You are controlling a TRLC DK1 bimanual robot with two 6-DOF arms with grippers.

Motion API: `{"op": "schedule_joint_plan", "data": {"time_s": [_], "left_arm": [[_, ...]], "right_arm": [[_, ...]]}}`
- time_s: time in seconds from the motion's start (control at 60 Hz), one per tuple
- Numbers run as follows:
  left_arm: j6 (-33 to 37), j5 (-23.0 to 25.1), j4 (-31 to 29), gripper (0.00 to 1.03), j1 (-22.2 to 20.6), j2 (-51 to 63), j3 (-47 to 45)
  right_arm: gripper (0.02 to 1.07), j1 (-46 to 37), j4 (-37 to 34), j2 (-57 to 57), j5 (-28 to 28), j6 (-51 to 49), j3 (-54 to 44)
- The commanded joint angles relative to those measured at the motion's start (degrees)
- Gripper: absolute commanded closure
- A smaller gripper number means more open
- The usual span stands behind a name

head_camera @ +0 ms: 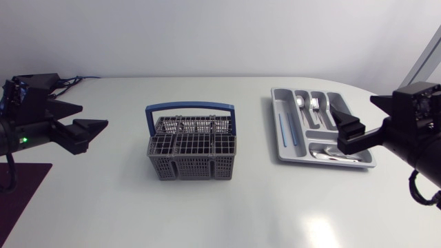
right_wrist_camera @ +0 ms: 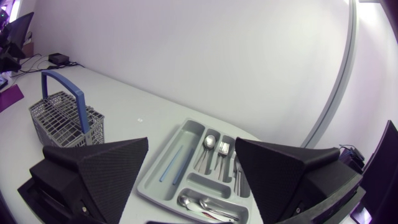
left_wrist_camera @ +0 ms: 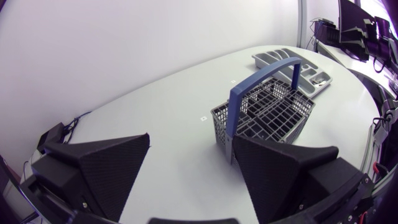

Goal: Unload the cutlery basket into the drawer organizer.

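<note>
The grey cutlery basket with its blue handle stands mid-table; no cutlery shows above its grid. The grey drawer organizer lies to the right, holding a spoon, forks, knives, two blue sticks and more spoons in the near compartment. My left gripper hovers open well left of the basket, nothing between its fingers. My right gripper hangs open over the organizer's right end. In the left wrist view the gripper faces the basket. The right gripper is above the organizer, with the basket off to one side.
A dark purple mat lies at the table's near left corner. White tabletop stretches between the basket and the organizer and along the front edge.
</note>
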Motion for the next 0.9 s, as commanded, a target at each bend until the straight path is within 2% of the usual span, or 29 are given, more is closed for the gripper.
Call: {"op": "schedule_joint_plan", "data": {"time_s": [0.0, 0.367, 0.533, 0.617, 0.883], "left_arm": [[-2.3, 0.9, -0.4, 0.05, 1.1, -3.2, -2.4], [-7.7, 2.1, 0.6, 0.05, 4.3, -14.3, -7.8], [-10.1, 2.1, 4.3, 0.05, 7.0, -20.0, -12.1], [-12.3, 2.0, 5.6, 0.05, 7.0, -22.5, -13.8], [-16.1, -4.9, 8.7, 0.05, 3.1, -30.2, -20.7]], "right_arm": [[0.06, -2.4, -1.0, -3.5, 0.5, -1.5, -2.8], [0.06, -9.9, -4.4, -17.3, 0.8, -3.3, -7.3], [0.06, -12.8, -4.1, -22.6, 0.3, -5.3, -10.0], [0.06, -13.4, -3.7, -25.4, 0.0, -5.7, -11.6], [0.06, -12.4, -2.1, -28.8, -1.2, 0.3, -16.4]]}}
